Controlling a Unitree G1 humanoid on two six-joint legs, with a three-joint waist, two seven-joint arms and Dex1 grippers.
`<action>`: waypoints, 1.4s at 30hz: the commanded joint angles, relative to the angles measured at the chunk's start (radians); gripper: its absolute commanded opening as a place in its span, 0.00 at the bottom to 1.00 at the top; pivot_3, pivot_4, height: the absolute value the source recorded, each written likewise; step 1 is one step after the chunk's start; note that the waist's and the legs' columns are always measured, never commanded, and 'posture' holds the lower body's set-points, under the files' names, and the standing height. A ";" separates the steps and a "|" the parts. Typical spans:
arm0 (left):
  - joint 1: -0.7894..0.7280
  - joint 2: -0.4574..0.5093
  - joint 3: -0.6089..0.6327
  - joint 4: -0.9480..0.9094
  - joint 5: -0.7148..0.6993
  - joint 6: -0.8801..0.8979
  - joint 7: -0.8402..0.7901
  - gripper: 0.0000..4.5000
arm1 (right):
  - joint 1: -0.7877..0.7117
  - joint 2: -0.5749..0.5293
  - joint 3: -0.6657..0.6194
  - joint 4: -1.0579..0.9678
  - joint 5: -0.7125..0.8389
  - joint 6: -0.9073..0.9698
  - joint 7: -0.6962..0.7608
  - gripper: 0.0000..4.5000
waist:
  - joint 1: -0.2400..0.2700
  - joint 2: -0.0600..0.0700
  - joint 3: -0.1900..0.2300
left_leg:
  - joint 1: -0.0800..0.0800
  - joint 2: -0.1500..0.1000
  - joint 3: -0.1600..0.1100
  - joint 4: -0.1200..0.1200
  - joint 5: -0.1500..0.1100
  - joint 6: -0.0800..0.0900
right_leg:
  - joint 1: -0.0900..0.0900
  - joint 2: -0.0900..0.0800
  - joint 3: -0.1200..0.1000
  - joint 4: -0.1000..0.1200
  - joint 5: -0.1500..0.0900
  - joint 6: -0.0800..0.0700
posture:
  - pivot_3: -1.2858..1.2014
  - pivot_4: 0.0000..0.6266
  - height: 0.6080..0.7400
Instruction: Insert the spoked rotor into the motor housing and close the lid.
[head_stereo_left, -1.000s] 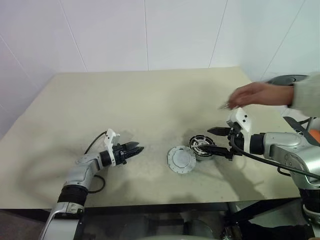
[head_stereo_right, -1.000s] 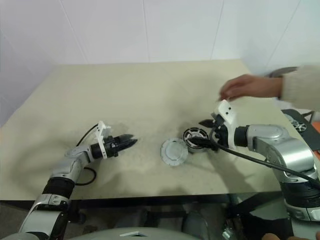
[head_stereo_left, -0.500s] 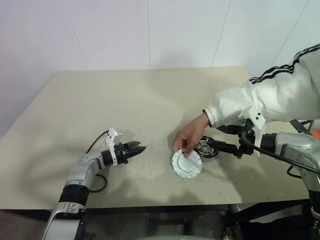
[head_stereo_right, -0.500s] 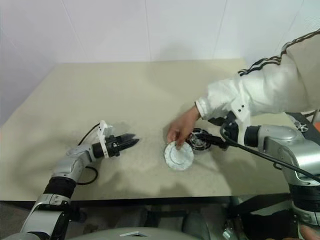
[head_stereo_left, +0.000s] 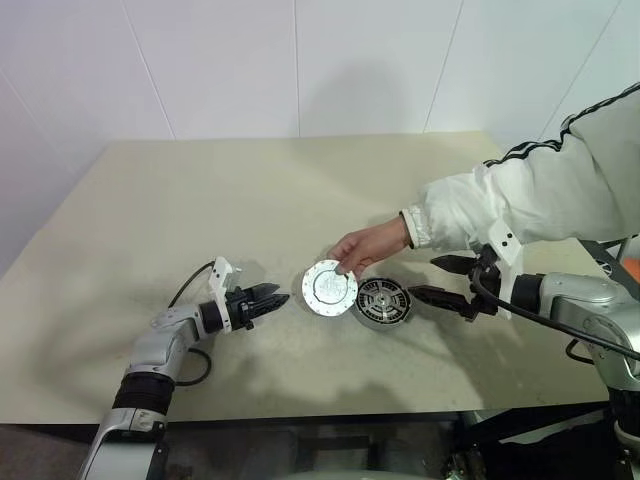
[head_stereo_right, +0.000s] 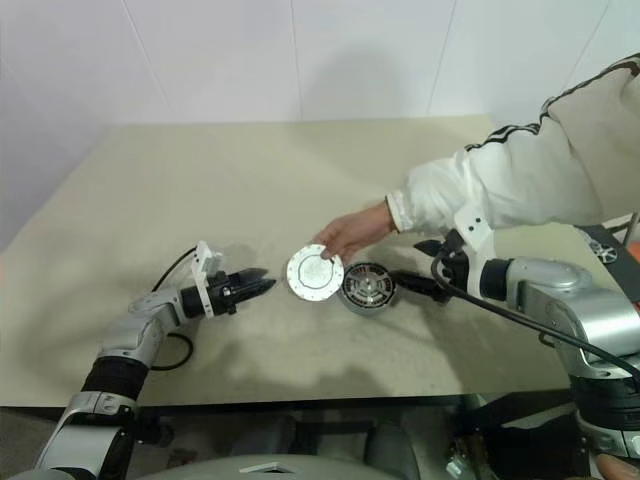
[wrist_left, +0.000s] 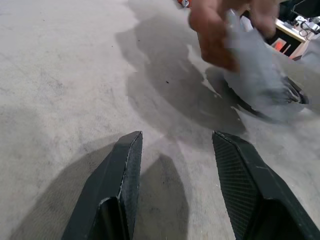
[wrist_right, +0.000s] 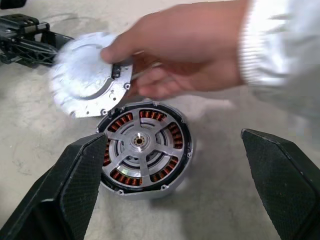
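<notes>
The motor housing (head_stereo_left: 384, 301) lies flat on the desk (head_stereo_left: 200, 200), just beside the wide-open right end effector (head_stereo_left: 437, 278). A person's hand (head_stereo_left: 362, 246) holds the lid (head_stereo_left: 330, 288) between housing and empty, half-open left end effector (head_stereo_left: 272, 297).

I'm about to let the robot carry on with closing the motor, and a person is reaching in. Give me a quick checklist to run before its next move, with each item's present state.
1. Workspace free of people: not ok. A person's hand is over the table, holding the lid.
2. Lid free for the robot to take: not ok, the hand has it, tilted, beside the motor housing.
3. Spoked rotor seated in the housing: ok, its spokes sit inside the copper ring.
4. Right gripper ready: ok, open and empty beside the housing.
5. Left gripper ready: ok, open and empty, pointing toward the lid.
6. Lid on the housing: not ok.
</notes>
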 joint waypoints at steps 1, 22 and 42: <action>0.024 0.010 0.008 -0.021 0.007 0.017 0.021 0.52 | -0.027 0.011 -0.004 0.004 -0.007 -0.030 -0.004 0.99 | 0.000 0.000 0.000 | 0.000 0.000 0.000 0.000 0.000 0.000 | 0.000 0.000 0.000 0.000 0.000 0.000 | 0.52 0.00 1.00; 0.116 0.046 0.043 -0.200 -0.043 0.102 0.098 0.52 | -0.101 0.080 0.087 0.073 -0.052 -0.068 -0.006 0.99 | 0.000 0.000 0.000 | 0.000 -0.003 0.001 0.001 -0.001 0.001 | 0.001 -0.002 0.000 0.000 0.001 0.002 | 0.52 0.00 1.00; 0.105 0.018 0.025 -0.297 -0.059 0.179 0.182 0.52 | -0.098 0.072 0.103 0.098 -0.083 -0.092 0.021 0.99 | 0.002 0.000 0.000 | 0.000 -0.004 0.002 0.001 0.001 -0.002 | 0.001 -0.002 0.000 0.001 0.002 0.003 | 0.52 0.00 1.00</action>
